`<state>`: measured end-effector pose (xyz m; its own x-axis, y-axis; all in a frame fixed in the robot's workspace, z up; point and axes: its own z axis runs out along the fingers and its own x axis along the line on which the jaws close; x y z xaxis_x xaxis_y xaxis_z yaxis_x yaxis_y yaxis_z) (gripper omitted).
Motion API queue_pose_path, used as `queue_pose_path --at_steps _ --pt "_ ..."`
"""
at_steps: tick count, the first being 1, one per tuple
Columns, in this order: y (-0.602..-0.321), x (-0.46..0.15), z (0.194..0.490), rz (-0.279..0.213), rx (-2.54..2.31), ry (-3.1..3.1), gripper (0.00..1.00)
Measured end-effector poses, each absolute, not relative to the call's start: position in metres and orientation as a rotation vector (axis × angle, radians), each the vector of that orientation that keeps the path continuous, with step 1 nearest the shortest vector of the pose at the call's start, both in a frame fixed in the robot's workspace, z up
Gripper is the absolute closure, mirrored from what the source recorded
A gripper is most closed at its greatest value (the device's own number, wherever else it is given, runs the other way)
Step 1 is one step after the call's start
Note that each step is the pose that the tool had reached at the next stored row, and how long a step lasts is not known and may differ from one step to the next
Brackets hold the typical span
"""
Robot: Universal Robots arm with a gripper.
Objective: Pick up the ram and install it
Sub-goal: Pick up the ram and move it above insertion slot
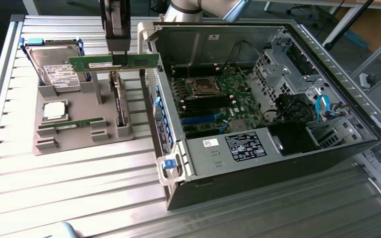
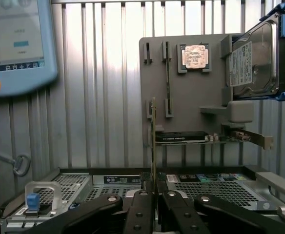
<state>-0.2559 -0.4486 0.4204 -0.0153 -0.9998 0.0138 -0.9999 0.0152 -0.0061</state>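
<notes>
The end effector (image 1: 119, 55) is closed on the ram (image 1: 91, 63), pinching the green stick near the middle of its length. The ram hangs level above the tray (image 1: 71, 141), lifted clear of its slots. Its long side runs across the tray and one end reaches toward the case (image 1: 257, 173). In the wrist view the end effector (image 2: 154, 194) has its dark fingers (image 2: 138, 209) pressed on either side of the ram (image 2: 153, 126). There the ram shows edge-on, as a thin line over the tray (image 2: 191, 107).

The tray is a grey holder lying flat on the slatted metal worktop (image 1: 78, 193). At the tray's end farther from the exterior camera, a hard drive (image 1: 53, 69) stands tilted in a blue frame. A square silver processor (image 1: 55, 110) lies near the tray's edge on the side away from the case. A second stick (image 1: 71, 123) stands on edge in slots toward the tray's nearer end. A card (image 1: 117, 101) with a metal bracket stands on edge along the tray's side nearest the case.

The case lies on its side just beside the tray, on the exterior view's right. It is open, with the motherboard (image 1: 214, 94) facing up. A pendant (image 2: 15, 44) with a screen and a red button sits well apart from the tray.
</notes>
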Motion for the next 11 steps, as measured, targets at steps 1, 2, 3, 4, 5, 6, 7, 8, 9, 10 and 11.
queue_pose_path --at_steps 1,2,3,4,5,6,7,8,9,10,11 --pt "-0.4486 -0.2548 0.4204 0.022 2.201 -2.234 0.87" --pt "-0.4486 -0.2541 0.4204 0.022 2.201 -2.234 0.87" --pt "-0.4486 -0.2534 0.4204 0.022 2.201 -2.234 0.87" --pt "-0.4486 -0.2515 0.4204 0.022 2.201 -2.234 0.87" --pt "-0.4486 -0.2506 0.4204 0.022 2.201 -2.234 0.87" --pt "-0.4486 -0.2497 0.4204 0.022 2.2 -2.234 0.87" --pt "-0.4486 -0.2488 0.4204 0.022 2.2 -2.234 0.87" --pt "-0.4486 -0.2479 0.4204 0.022 2.2 -2.234 0.87" --pt "-0.4486 -0.247 0.4204 0.022 2.2 -2.234 0.87" --pt "-0.4486 -0.2461 0.4204 0.022 2.2 -2.234 0.87" --pt "-0.4486 -0.2451 0.4204 0.022 2.2 -2.234 0.87"
